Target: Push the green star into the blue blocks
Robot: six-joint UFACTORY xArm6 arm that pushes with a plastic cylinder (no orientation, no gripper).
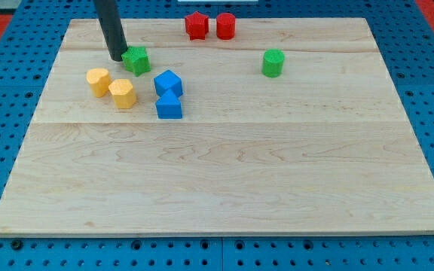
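Observation:
The green star [136, 59] lies near the board's upper left. My tip [117, 57] touches or nearly touches its left side. Two blue blocks sit just below and to the right of the star: a blue cube-like block [168, 82] and a blue triangular block [169, 106], one against the other. A small gap separates the star from the upper blue block.
Two yellow blocks [99, 80] [123, 94] lie left of the blue ones. A red star [196, 25] and a red cylinder [225, 25] sit at the top edge. A green cylinder [273, 63] is at upper right. The wooden board [224, 173] rests on a blue pegboard.

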